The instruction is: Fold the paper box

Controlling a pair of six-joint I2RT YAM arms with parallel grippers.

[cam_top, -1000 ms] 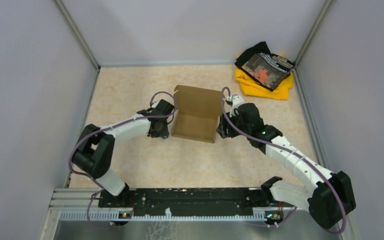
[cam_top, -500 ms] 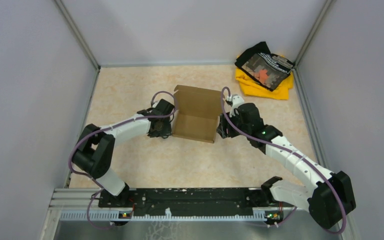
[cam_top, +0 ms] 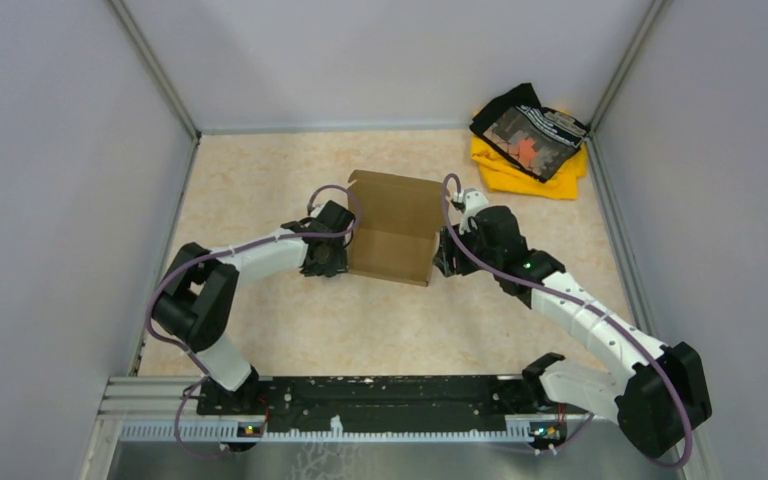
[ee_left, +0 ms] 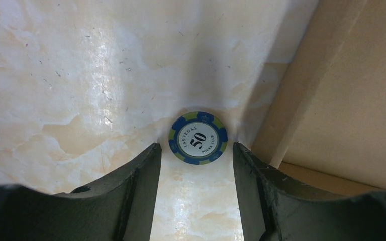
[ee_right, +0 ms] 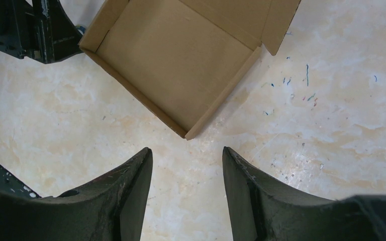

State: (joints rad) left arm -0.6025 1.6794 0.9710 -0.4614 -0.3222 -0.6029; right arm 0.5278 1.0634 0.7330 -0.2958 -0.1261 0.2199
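Folding the paper box [cam_top: 392,232] shut looks like my step now: the tray is formed, but the lid is not down. To do it well, I would brace the tray from both sides, tip the lid toward the near edge, and guide its side tabs inside the walls.

My left gripper [cam_top: 330,258] sits just beside the box's left wall, fingers apart and empty, with a blue poker chip [ee_left: 198,137] on the table [cam_top: 260,180] between them. My right gripper [ee_right: 187,150] hovers by the near right corner, fingers apart, holding nothing.

The box is plain brown corrugated card, mid-table, with low upright walls and its lid raised at the far side.
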